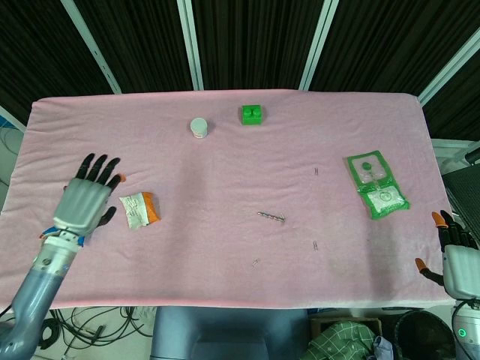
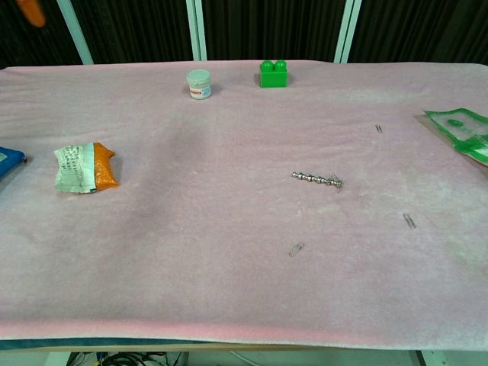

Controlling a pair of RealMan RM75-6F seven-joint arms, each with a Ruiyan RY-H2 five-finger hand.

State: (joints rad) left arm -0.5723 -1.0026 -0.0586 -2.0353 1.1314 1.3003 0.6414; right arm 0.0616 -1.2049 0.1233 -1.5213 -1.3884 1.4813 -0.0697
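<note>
At the far left, the left hand (image 1: pixel 82 196) hovers flat over the pink tablecloth (image 1: pixel 225 157), fingers spread wide and holding nothing. Just to its right lies a small white-and-orange packet (image 1: pixel 139 209), crumpled and resting on its side; the hand's nearest fingertips are close to it but apart from it, so the packet is the thing nearest to that hand. In the chest view the same packet (image 2: pixel 85 168) sits near the left edge, with a bit of something blue (image 2: pixel 9 160) at the very edge beside it; I cannot tell what that is.

Further right and toward the far side stand a small white jar (image 1: pixel 199 127) and, just right of it, a green toy block (image 1: pixel 252 114), both upright and well apart from either hand. Near the middle lies a short metal bead chain (image 1: pixel 272 217), with a few paper clips (image 2: pixel 296 248) scattered on the cloth around it.

On the right a flat green plastic package (image 1: pixel 376 183) lies face up, angled slightly. Beyond the table's near right corner the right hand (image 1: pixel 454 251) is held off the cloth, only partly in view; its visible fingers are apart with nothing in them, and the package is its nearest thing, though well apart.
</note>
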